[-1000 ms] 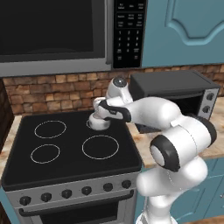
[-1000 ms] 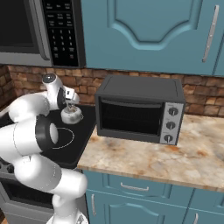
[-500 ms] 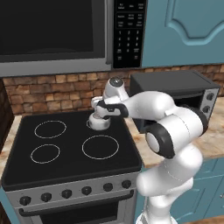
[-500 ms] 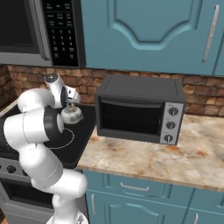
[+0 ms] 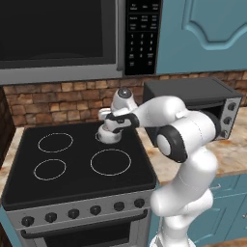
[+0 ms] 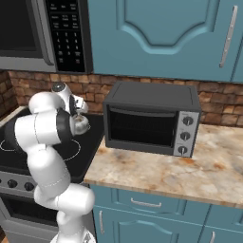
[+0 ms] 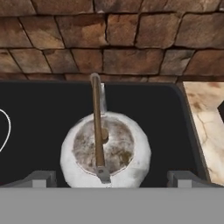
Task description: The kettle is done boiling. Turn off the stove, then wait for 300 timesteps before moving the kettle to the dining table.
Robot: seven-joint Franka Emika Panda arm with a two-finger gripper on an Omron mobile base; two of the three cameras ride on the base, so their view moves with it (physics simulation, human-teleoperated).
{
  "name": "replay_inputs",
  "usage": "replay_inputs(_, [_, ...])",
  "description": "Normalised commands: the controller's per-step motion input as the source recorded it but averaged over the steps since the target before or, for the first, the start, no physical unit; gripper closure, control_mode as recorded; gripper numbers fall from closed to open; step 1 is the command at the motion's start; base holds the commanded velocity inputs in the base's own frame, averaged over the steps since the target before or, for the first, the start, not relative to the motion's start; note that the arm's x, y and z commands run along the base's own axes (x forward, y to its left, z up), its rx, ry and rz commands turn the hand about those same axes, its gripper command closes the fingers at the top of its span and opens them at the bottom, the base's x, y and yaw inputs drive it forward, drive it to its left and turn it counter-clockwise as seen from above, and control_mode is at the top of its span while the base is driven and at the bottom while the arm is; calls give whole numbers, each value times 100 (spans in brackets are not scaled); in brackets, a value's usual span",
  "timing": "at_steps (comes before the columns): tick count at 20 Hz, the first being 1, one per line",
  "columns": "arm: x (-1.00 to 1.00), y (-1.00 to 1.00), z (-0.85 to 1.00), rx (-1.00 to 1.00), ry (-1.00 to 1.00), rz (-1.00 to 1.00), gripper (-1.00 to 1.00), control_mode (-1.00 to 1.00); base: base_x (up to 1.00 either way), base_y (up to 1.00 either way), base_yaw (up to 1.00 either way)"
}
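While the base views have the arm hiding much of it, our hand view shows the kettle [image 7: 106,151] directly below the pincer [image 7: 111,178], jaws spread wide at either side, grasping nothing; it sits at the stove's [image 5: 77,164] back-right corner

Silver kettle [image 7: 106,151] on black stove [image 5: 77,173] with white rings.

1. One kettle [image 7: 106,151] sits on one stove [image 5: 29,190].
2. Four white burner rings mark the black cooktop.
3. Six black knobs line the stove's steel front.
4. One toaster oven [image 6: 151,118] carries three dials.
5. One microwave [image 5: 58,36] hangs above.
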Motion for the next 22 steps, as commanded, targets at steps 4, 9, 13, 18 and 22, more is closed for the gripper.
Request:
replay_inputs(4, [24,11,-9,0,0,0,-100,-100,0,0,0])
replay_inputs(9, [24,11,-12,0,0,0,-100,-100,0,0,0])
replay_inputs(13, [19,4,-17,0,0,0,-100,-100,0,0,0])
replay_inputs(18, [13,1,-14,0,0,0,-100,-100,0,0,0])
replay_inputs(22, [2,0,-14,0,0,0,-100,-100,0,0,0])
